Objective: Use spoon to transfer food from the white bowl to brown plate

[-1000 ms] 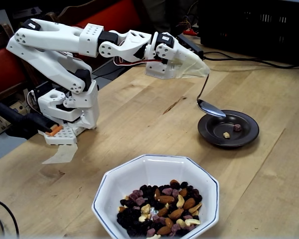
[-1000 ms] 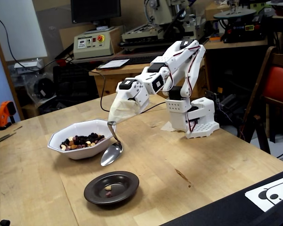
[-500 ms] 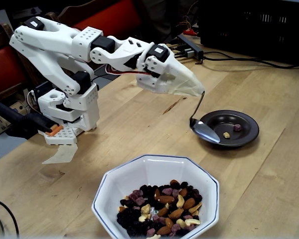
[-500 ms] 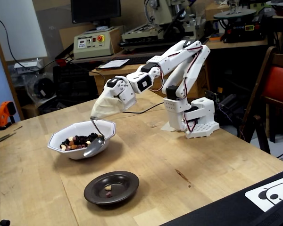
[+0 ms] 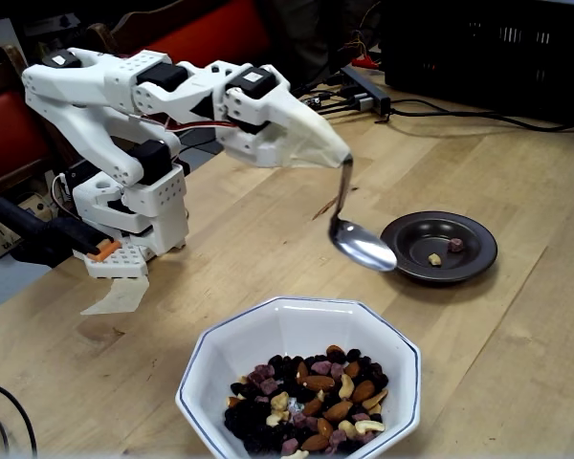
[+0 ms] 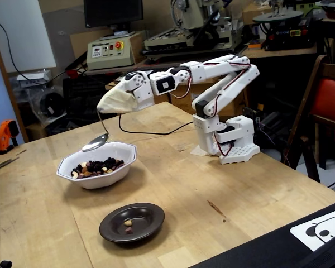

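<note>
Under a pale cloth-like cover, the end effector [image 5: 337,155] [image 6: 102,108] has its fingers hidden in both fixed views, yet the thin curved handle of the shiny metal spoon [image 5: 360,245] [image 6: 95,143] hangs from its tip, so it grips that handle. Its oval bowl hovers above the far rim of the glossy white bowl [image 5: 231,336] [image 6: 127,149], an octagon whose near edge is cut off in a fixed view, holding the food [image 5: 308,399] [image 6: 95,166]. Well apart on the wooden desk [image 5: 268,229] [image 6: 212,190] sits the brown plate [image 5: 474,244] [image 6: 132,223], round and dark, with 2 small pieces.
</note>
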Robot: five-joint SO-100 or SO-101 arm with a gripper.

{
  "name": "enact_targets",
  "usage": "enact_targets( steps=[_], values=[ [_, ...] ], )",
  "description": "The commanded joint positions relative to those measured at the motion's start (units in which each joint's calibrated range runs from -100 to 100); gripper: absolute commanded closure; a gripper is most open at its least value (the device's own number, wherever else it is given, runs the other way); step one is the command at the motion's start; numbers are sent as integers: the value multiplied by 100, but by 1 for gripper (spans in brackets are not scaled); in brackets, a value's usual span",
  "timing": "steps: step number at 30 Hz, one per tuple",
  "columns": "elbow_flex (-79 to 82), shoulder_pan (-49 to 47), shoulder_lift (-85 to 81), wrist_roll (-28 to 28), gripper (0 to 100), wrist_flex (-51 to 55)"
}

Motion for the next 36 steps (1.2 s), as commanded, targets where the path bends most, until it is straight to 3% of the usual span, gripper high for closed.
enact_targets(
  steps=[1, 19, 36],
  values=[
    [-6, 114, -617, -5, 98, 405],
    [21, 114, -2355, -29, 98, 1931],
    [21, 114, -2629, -5, 97, 2231]
  ],
)
